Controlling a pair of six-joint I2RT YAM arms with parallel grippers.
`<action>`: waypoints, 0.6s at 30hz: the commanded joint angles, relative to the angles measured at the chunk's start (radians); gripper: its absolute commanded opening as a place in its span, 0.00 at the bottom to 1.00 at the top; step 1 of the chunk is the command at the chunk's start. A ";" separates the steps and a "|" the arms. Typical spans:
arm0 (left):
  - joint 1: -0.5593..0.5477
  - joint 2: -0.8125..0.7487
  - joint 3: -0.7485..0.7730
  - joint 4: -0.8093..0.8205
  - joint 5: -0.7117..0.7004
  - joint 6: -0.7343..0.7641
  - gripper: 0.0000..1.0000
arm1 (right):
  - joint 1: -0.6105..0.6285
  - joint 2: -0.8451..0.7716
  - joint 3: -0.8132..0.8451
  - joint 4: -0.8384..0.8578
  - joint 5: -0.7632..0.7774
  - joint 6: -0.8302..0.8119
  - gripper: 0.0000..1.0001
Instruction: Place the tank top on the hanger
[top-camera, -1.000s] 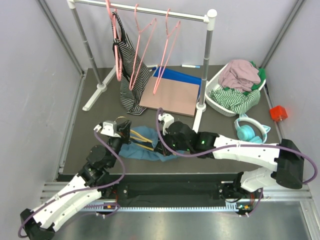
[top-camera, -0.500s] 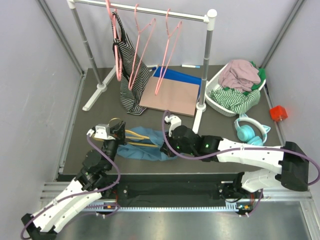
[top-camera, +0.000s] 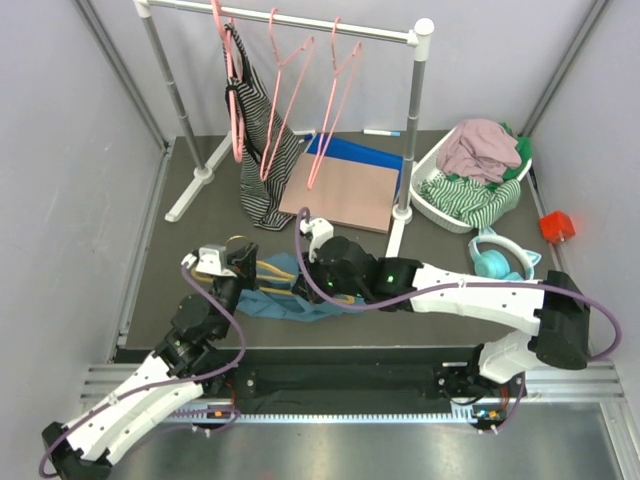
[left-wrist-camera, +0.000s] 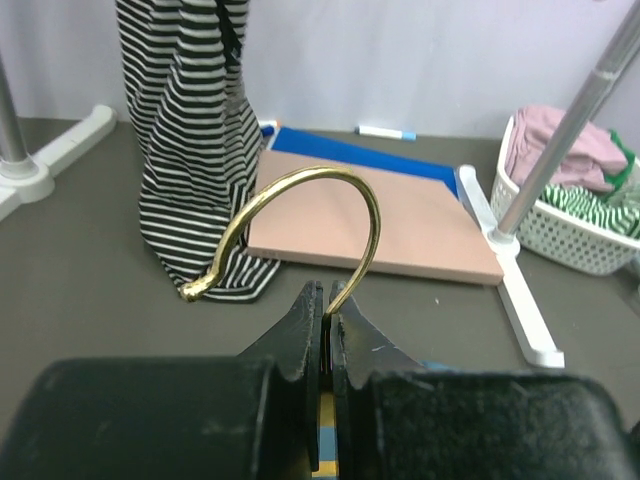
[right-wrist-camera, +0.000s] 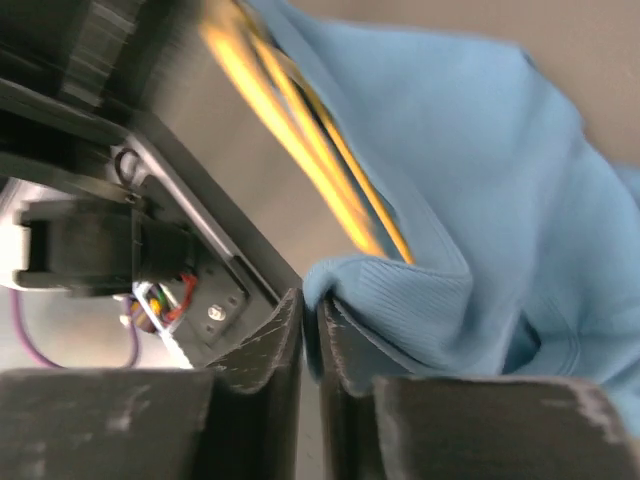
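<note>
The teal-blue tank top lies crumpled on the dark table in front of both arms. The yellow hanger lies partly over it, its arms running into the fabric. My left gripper is shut on the base of the hanger's gold metal hook, which curves up and to the left. In the top view that gripper sits at the cloth's left end. My right gripper is shut on a ribbed fold of the tank top, close beside the hanger's yellow bars.
A clothes rack at the back carries pink hangers and a striped garment. A pink board lies under it. A white basket of clothes, teal headphones and a red block sit to the right.
My right gripper has shifted left toward the hanger, dragging the tank top's fold with it. The left gripper swung slightly left, then back, keeping hold of the hook.
</note>
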 joint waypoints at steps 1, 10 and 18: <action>0.000 0.057 0.031 0.090 0.082 -0.020 0.00 | 0.027 0.023 0.102 -0.003 -0.025 -0.059 0.24; 0.000 0.087 0.030 0.143 0.261 0.006 0.00 | 0.027 -0.214 -0.051 -0.023 0.056 -0.102 0.84; 0.000 0.069 0.025 0.155 0.358 0.018 0.00 | 0.027 -0.334 -0.198 -0.054 0.128 -0.147 0.86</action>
